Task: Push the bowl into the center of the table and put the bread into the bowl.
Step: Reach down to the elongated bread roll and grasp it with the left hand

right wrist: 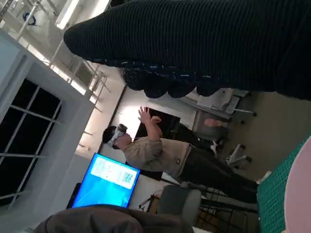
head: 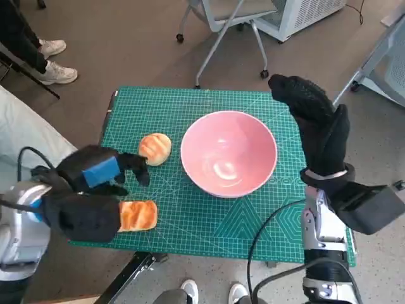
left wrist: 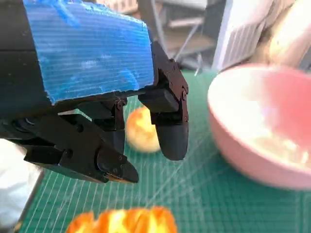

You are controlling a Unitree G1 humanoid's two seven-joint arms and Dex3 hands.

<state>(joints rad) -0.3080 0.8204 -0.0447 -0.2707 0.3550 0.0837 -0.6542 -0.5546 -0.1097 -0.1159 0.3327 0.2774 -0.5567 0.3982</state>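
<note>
a big pink bowl [head: 228, 153] sits on the green mat [head: 253, 215] that covers the tabletop [head: 111, 104]. it is about in the middle, a bit to the right side. nothing is inside the bowl.

there are two pieces of bread. a round bun [head: 155, 149] lies on the mat just beside the bowl, on its left. a second, longer bread [head: 137, 215] lies nearer the front edge of the mat, right next to the left arm.

the left hand [head: 100, 172] with its blue tape hangs over the mat between the two breads. its black fingers [head: 138, 166] point toward the round bun and stop just short of it. in the left wrist view the fingers [left wrist: 170, 124] are curled down and a little apart, with nothing held in them, and the bun shows behind them.

the right hand [head: 313, 117] in the black glove is up by the far right side of the bowl. its fingers [head: 292, 88] are stretched out flat, close together, and hold nothing. the glove does not touch the bowl's rim.

in the right wrist view a person [right wrist: 165, 153] stands far off with hands raised, near a blue screen [right wrist: 108, 182]. in the head view, white shoes [head: 56, 62] and a chair [head: 228, 25] on wheels are on the floor past the tabletop.
</note>
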